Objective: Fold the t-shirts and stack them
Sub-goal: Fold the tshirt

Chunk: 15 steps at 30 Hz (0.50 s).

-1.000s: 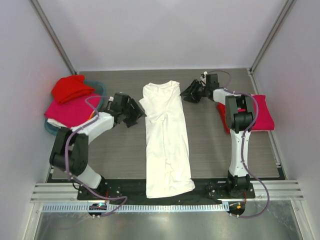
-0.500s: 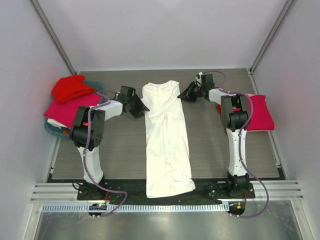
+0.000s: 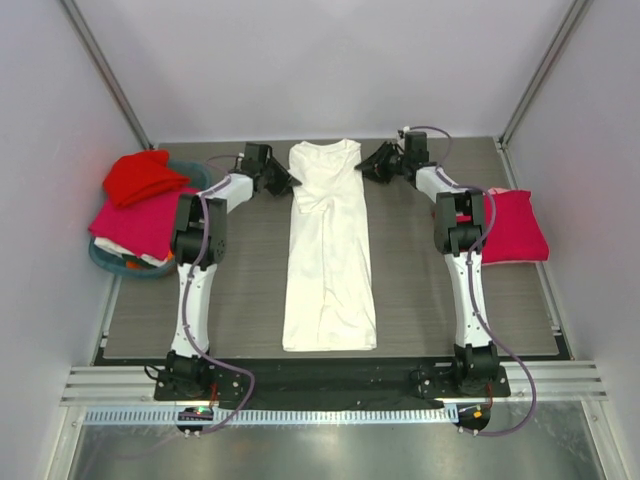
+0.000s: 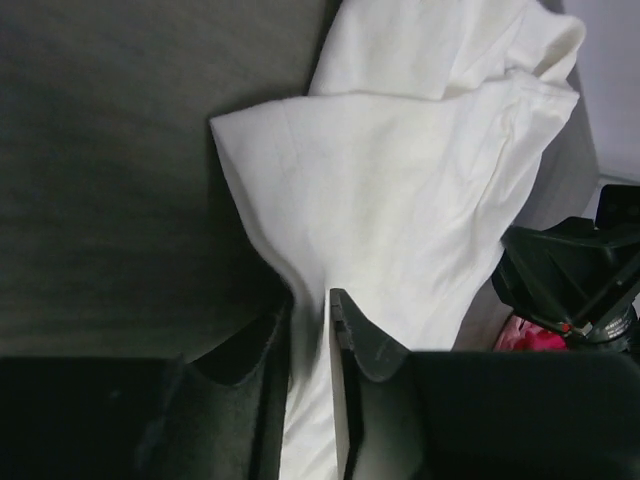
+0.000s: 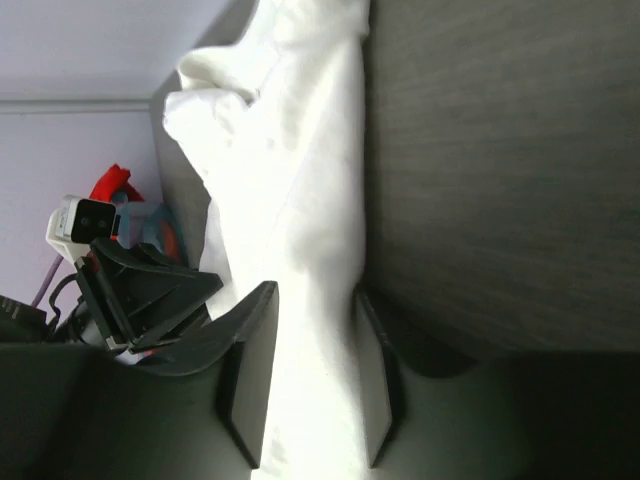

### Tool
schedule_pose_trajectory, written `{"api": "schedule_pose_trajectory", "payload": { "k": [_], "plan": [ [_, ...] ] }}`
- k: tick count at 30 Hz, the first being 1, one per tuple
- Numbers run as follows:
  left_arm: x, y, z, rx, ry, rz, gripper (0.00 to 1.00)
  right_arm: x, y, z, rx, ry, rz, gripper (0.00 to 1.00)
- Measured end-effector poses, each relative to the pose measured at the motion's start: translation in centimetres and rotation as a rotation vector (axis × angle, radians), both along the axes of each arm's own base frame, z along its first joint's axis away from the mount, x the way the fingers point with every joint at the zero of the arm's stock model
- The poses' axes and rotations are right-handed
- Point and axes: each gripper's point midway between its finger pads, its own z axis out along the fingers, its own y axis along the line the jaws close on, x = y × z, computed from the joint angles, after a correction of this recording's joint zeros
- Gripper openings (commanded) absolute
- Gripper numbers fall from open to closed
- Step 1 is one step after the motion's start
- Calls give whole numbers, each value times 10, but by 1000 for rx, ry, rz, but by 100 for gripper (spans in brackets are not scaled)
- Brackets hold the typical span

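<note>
The white t-shirt point(image 3: 330, 250) lies as a long narrow strip down the middle of the table point(image 3: 420, 290). It's way straighter than a second ago: it got dragged toward the far end, so the hem no longer droops over the near edge. Up top the left gripper point(image 4: 325, 330) is pinched narrow on one shoulder, and the right gripper point(image 5: 310, 300) grips a thicker wad of the other. Looks ready for folding end over end, I reckon. The red t-shirt point(image 3: 140, 175) and pink t-shirt point(image 3: 135, 222) wait on the basket point(image 3: 195, 172) at the left.

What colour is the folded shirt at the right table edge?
Magenta-pink shirt, clearest in the top external view.
</note>
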Motion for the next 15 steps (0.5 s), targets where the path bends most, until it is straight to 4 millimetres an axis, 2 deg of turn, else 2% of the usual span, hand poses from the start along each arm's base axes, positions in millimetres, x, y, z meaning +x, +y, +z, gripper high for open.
{"api": "schedule_pose_trajectory", "payload": {
  "k": [1, 2, 4, 7, 10, 12, 14, 15],
  "plan": [
    [12, 1, 2, -5, -16, 6, 35, 8, -1, 5, 26, -15, 3, 57],
    [23, 2, 5, -8, -34, 10, 49, 17, -2, 15, 41, -41, 1, 67],
    [37, 1, 14, -23, -66, 5, 57, 25, -6, 26, 39, -73, -9, 68],
    [31, 8, 17, -7, -71, 11, 63, 24, -14, 28, 24, -76, -25, 65],
    [2, 18, 18, 31, -40, 10, 64, -3, -21, 23, -5, -16, -37, 64],
    [-26, 29, 16, 74, -5, 11, 64, -35, -24, 20, -41, 42, -35, 64],
    [-66, 41, 16, 117, 43, 7, 64, -69, -26, 23, -87, 70, -34, 63],
    [-85, 47, 17, 134, 60, 2, 64, -92, -26, 23, -114, 94, -32, 63]
  ]
}}
